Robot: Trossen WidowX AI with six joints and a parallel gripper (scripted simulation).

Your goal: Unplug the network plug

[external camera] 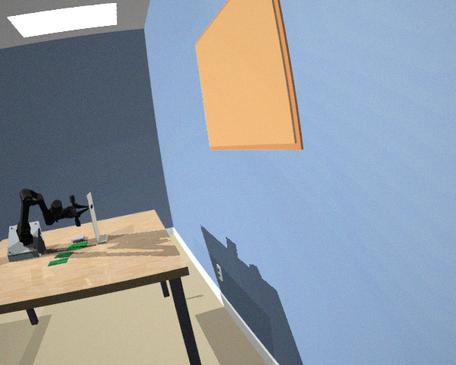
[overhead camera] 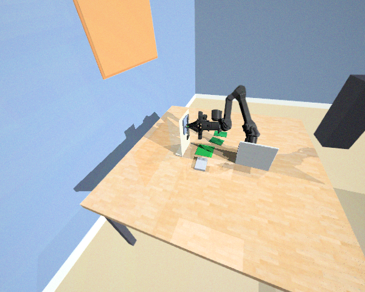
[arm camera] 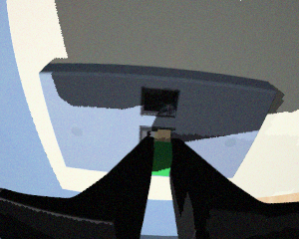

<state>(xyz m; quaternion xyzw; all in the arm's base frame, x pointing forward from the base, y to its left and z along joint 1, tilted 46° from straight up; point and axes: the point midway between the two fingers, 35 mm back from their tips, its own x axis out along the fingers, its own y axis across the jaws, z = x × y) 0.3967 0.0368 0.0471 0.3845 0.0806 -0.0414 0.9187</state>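
My gripper is at the upright cream panel, pointing level at its blue-grey socket plate. In the wrist view the fingers are shut on the sides of the green plug. The plug's tan part shows just beyond the fingertips, in front of a socket opening that the fingers partly hide. How deep the plug sits and whether the tab is pressed down cannot be told. Three green patches lie on the table; which is the marked square is unclear: a large one and two smaller ones.
Another dark socket opening is above the plug. A small light grey box lies near the large green patch. A grey plate stands upright beside the arm's base. The panel's foot rests on the table.
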